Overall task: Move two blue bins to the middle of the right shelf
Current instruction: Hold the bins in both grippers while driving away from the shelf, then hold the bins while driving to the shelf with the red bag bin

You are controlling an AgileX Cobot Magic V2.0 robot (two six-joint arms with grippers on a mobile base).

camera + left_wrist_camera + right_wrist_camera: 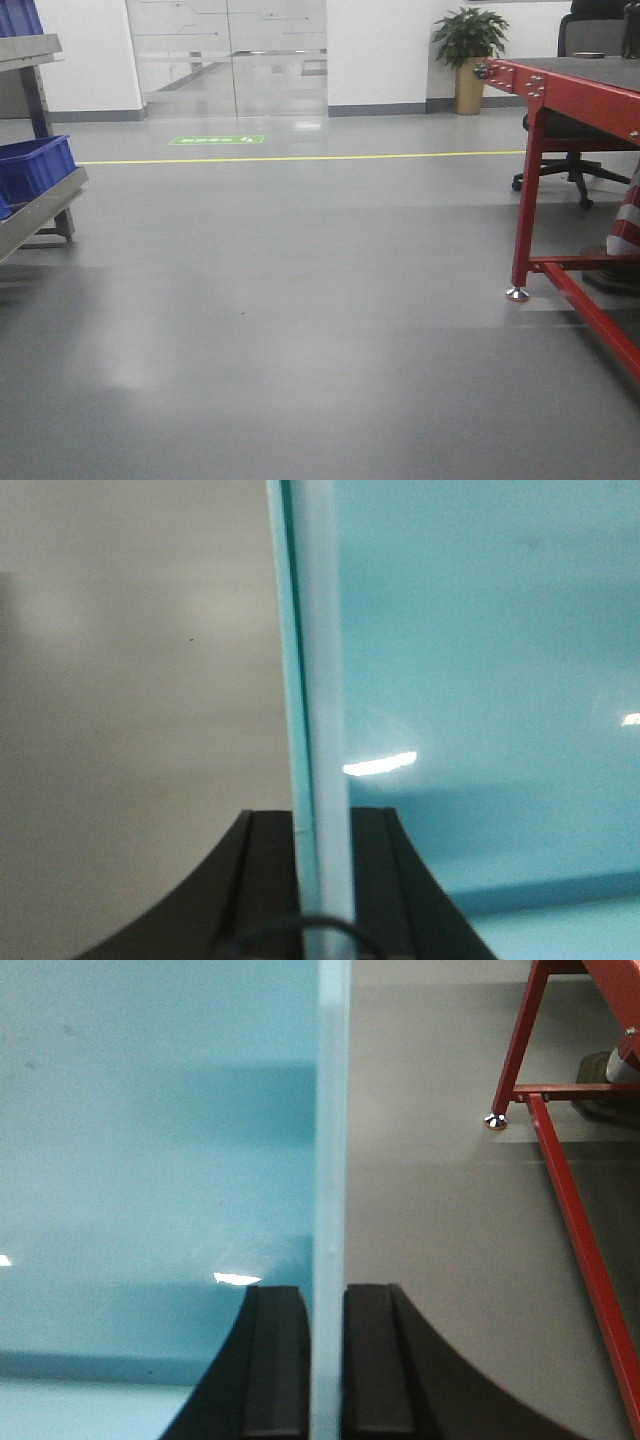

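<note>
Left gripper (pixel 322 825): black fingers (pixel 270 880) pinched the pale rim (pixel 322 630), one on each side.
Right gripper (pixel 327 1300): clamped the opposite rim, tub interior to its left.
Blue bins (pixel 150 1110): spanned between both arms; whether two were nested, I could not tell.
Floor (pixel 300 300): grey and open up to the yellow line (pixel 300 157).
Right edge: red table (pixel 527 200) leg stood near.
Left edge: shelf (pixel 40 210) carried a dark blue bin (pixel 35 165), well apart.
</note>
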